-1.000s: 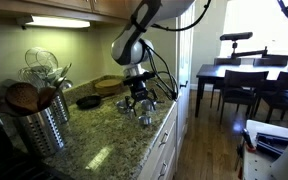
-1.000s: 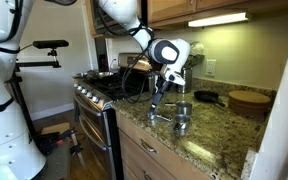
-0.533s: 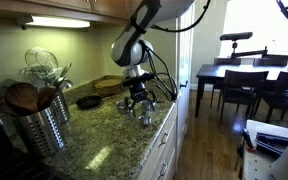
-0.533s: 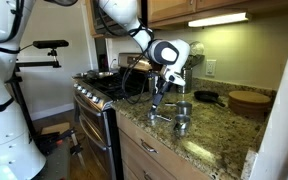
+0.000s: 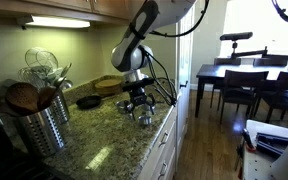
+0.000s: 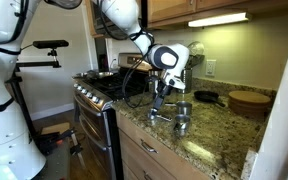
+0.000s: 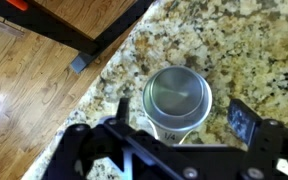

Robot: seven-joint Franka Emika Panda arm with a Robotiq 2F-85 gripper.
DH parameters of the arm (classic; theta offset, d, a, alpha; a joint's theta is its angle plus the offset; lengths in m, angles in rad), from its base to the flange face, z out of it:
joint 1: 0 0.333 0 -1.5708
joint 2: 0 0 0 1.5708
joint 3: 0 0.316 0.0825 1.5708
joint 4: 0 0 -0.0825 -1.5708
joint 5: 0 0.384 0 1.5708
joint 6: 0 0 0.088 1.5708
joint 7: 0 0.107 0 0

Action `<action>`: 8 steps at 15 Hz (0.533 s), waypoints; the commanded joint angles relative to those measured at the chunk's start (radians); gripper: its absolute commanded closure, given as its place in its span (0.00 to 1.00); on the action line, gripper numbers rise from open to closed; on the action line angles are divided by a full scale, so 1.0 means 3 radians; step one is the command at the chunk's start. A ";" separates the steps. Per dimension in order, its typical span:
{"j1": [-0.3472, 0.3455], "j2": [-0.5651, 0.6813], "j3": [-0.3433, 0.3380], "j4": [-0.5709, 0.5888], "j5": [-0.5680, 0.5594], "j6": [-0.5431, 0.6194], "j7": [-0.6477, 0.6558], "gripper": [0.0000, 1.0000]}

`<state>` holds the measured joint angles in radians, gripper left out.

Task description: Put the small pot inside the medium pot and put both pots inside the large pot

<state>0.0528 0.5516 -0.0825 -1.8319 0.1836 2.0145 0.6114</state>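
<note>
The end effector (image 7: pixel 180 117) is spread wide above the small pot (image 7: pixel 177 95). The pot stands upright on the granite table (image 7: pixel 249 45).

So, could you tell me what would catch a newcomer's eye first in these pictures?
The robot arm bends down over a speckled granite counter, its gripper open over a cluster of shiny silver pots near the counter's front edge. In the wrist view, one silver pot fills the middle, with the fingers spread on either side. A tall steel utensil holder stands in the foreground of an exterior view.
</note>
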 commanded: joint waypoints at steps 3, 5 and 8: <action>0.0015 0.0082 -0.0008 0.0042 0.0015 0.0058 0.0085 0.00; 0.0017 0.0089 -0.0007 0.0039 0.0016 0.0058 0.0084 0.00; 0.0019 0.0096 -0.0009 0.0031 0.0013 0.0057 0.0084 0.06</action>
<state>0.0528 0.5752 -0.0825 -1.8274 0.1836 2.0182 0.6115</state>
